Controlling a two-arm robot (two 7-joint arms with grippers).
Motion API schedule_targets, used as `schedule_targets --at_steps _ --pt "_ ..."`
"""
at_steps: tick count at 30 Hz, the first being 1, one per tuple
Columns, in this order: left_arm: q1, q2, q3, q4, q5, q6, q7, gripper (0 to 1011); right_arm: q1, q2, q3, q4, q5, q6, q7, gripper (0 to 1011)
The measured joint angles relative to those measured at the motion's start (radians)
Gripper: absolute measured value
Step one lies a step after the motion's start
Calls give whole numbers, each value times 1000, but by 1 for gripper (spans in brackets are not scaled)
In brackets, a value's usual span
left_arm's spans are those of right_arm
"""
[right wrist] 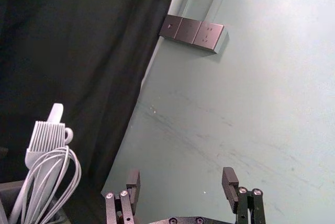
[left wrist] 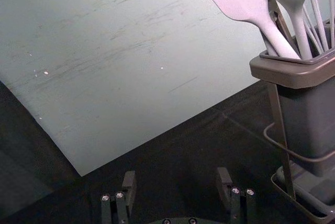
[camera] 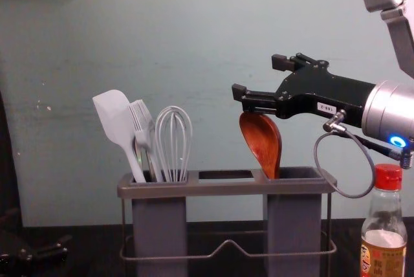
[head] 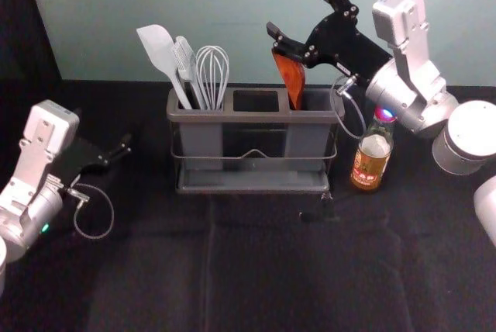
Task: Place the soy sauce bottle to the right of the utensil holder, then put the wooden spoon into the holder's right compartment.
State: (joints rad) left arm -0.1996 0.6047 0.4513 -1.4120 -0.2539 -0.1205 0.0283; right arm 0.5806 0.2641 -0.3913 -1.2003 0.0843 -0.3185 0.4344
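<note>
- Black table covering (head: 256,270), bearing the holder and the bottle, with open working room in front of them
- Utensil holder (camera: 226,188), standing against the wall side of the table, long face to the robot, presumably so either arm can reach its end compartment
- Right gripper (camera: 259,76), above the holder's right compartment, its pincer spread wide with nothing between the fingers; one finger is just over the spoon's bowl, and whether they touch I cannot tell. That height would suit a drop from above, and the next move probably calls for backing off without catching the spoon
- Left gripper (left wrist: 177,177), low at the holder's left side, its pincer wide and empty, parked there probably because the job lies on the right
- Soy sauce bottle (head: 373,153), upright on the table just to the right of the holder, as asked; clear glass, red cap, brown-and-yellow label, dark liquid low down and a pale layer above it. Beneath the right arm, it could be knocked if the arm swung low
- Wooden spoon (camera: 264,142), in the right compartment, handle down and leaning a little, its glossy reddish-brown bowl up, perhaps to keep it easy to grasp; both placements look done
- White spatula (camera: 115,118) and whisk (camera: 173,141), heads up in the left compartment, which leaves the right one to the spoon
</note>
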Motion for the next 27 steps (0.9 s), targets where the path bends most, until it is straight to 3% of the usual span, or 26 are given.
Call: schedule_targets --at_steps 8,14,27 --pt "0 0 0 0 0 0 0 1005 1 0 0 0 0 0 0 1000" --pt "0 0 0 0 0 0 0 1005 -25 10 10 -49 9 41 -1 1000" --pt "0 0 0 0 0 0 0 1005 -185 94 53 -359 10 244 -58 1000"
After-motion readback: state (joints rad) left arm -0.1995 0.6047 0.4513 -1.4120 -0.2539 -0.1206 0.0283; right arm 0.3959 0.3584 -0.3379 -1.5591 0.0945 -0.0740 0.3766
